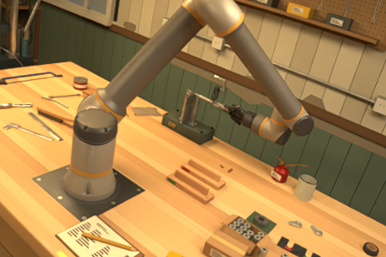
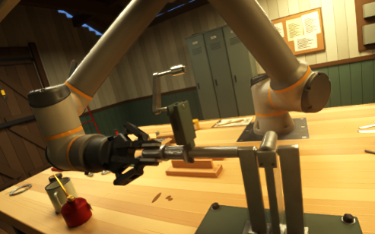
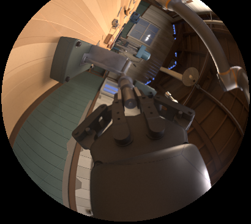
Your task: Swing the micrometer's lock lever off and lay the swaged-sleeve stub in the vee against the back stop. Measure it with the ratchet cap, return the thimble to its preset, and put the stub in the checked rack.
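The micrometer stands on its green base at the back of the bench, and its spindle runs out level toward my gripper. The ratchet cap at the spindle's end is between the fingers of my open gripper. In the wrist camera the cap sits between the fingers, with the thimble behind it. A green block stands up from the spindle beside the cap. The wooden racks lie in front of the micrometer on the bench. I cannot make out the stub.
The green wainscot wall runs close behind my wrist. A red oil can and a white cup stand to the right. Hand tools lie on the left. A tray of sleeves sits near the front edge.
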Controlling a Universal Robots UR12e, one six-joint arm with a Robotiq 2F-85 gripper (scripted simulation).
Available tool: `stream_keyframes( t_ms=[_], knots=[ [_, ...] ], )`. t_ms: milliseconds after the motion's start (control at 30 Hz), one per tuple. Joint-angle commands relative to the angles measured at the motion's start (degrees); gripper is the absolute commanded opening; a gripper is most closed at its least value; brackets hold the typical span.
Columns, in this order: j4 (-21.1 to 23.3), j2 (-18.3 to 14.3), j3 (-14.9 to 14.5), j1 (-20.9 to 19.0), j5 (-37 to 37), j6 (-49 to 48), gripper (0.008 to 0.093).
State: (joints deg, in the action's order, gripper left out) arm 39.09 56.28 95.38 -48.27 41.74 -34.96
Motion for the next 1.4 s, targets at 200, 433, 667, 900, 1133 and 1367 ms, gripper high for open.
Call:
stream_keyframes(
  t_ms=[200, 433, 667, 900, 1133, 1367],
  knots=[
    [0.0, 0.0, 0.0, 0.0, 0.0, 7.8, 0.0080],
    [0.0, 0.0, 0.0, 0.0, 0.0, 15.9, 0.0080],
    [0.0, 0.0, 0.0, 0.0, 0.0, 23.8, 0.0080],
    [0.0, 0.0, 0.0, 0.0, 0.0, 31.4, 0.0080],
    [0.0, 0.0, 0.0, 0.0, 0.0, 38.8, 0.0080],
    [0.0, 0.0, 0.0, 0.0, 0.0, 45.6, 0.0080]
  ],
)
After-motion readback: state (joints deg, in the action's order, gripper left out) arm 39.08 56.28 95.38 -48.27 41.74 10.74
